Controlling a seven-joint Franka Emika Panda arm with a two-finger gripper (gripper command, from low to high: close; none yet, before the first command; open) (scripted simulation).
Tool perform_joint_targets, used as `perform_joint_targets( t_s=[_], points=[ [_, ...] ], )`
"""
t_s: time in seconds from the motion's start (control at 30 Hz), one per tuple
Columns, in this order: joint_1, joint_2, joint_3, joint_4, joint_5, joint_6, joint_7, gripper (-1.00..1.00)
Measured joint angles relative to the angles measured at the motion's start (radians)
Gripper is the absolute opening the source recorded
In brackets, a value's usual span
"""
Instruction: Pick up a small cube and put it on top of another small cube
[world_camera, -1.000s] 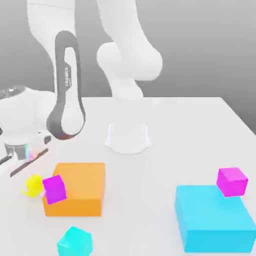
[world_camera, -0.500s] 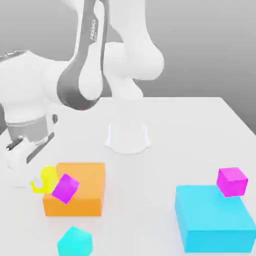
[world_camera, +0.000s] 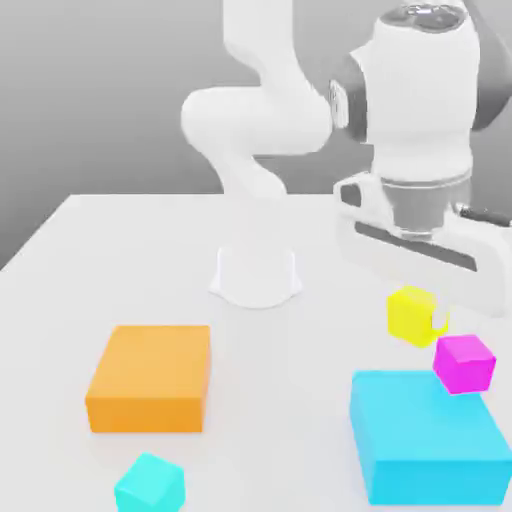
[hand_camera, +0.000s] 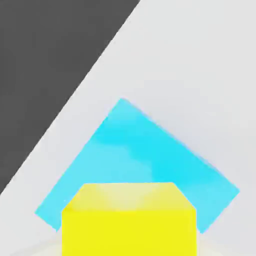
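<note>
White table (world_camera: 120, 240), yellow cube (world_camera: 412, 314) just beneath gripper (world_camera: 425, 300)

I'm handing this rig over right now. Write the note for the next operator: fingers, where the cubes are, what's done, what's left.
Gripper: shut on the yellow cube, carried in the air, clear of the table.
Magenta cube: at the far corner of the big cyan block, on the exterior view's right. The yellow cube hangs just up and to the exterior view's left of it, not touching.
Hand view: the big cyan block lies below the held yellow cube.
Done: yellow cube picked up and brought near the magenta cube.
Left: line up over the magenta cube, lower, release, pull back.
</note>
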Motion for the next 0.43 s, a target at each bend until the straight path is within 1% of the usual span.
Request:
perform_joint_targets(
  t_s=[0.1, 0.3, 0.33, 0.43],
  points=[
    [0.025, 0.013, 0.069, -0.004, -0.079, 0.006, 0.085, -1.0],
    [0.011, 0.145, 0.09, -0.031, -0.213, 0.142, 0.188, -1.0],
    [0.011, 0.17, 0.091, -0.037, -0.234, 0.169, 0.204, 1.0],
    [0.01, 0.17, 0.091, -0.037, -0.234, 0.169, 0.204, 1.0]
  ],
)
